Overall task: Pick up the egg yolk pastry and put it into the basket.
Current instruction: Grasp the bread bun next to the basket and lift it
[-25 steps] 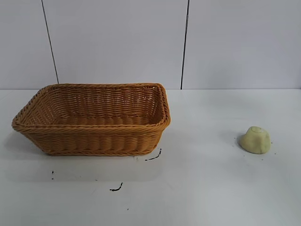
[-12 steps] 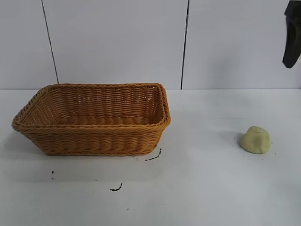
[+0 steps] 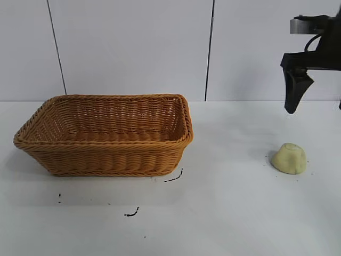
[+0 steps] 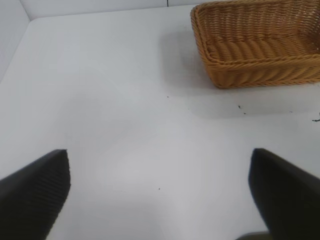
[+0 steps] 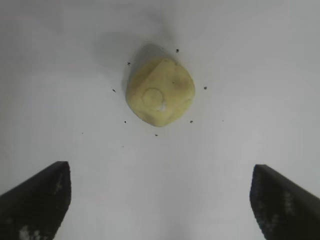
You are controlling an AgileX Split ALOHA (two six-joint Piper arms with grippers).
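Hovering above the egg yolk pastry [image 3: 289, 158] near the desk's [image 3: 229, 213] right edge, your right gripper [image 5: 160, 200] stands wide and empty. Treat it as soft and crumbly (light too): pinch its lower flanks gently. The basket [image 3: 106, 140] sits well left.
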